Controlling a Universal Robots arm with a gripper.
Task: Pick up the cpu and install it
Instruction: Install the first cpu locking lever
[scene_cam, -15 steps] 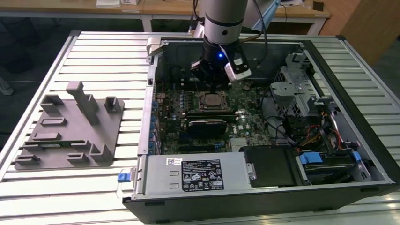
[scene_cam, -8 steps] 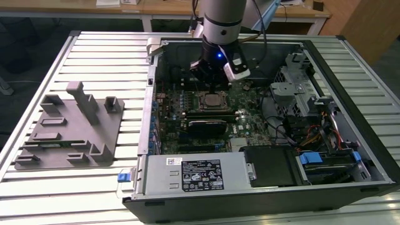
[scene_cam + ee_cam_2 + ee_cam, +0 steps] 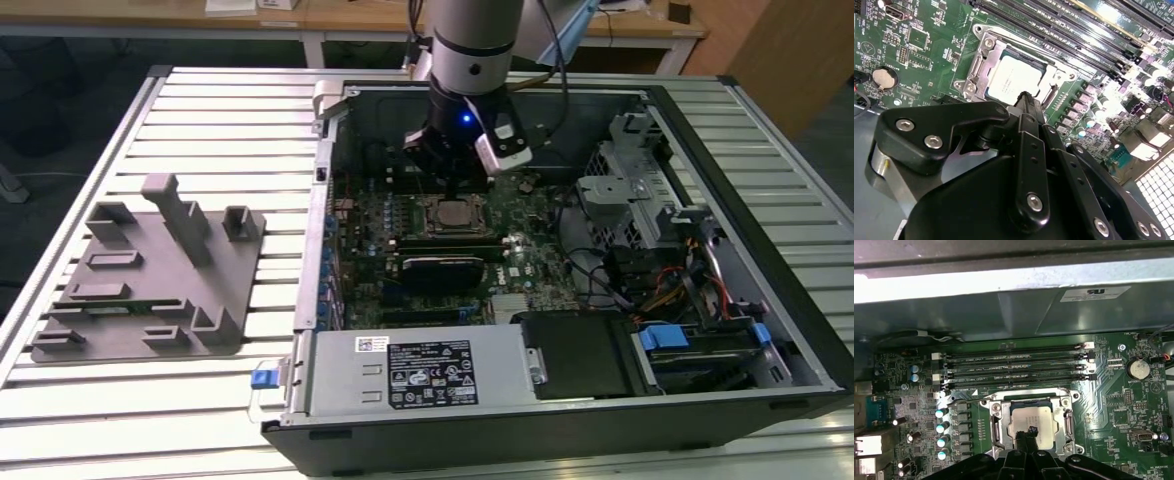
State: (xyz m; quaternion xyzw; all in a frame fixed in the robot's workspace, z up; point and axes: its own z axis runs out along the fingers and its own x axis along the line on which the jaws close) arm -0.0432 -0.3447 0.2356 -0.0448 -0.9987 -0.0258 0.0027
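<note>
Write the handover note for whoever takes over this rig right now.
Gripper: down inside the computer case, just over the cpu; shut, holding nothing.
Cpu: lies flat inside the metal socket frame on the motherboard, with the gripper's tip at one edge of it.
Done: by both wrist views, the cpu is already in the socket frame.
Left: full seating is not confirmed by these views.
</note>
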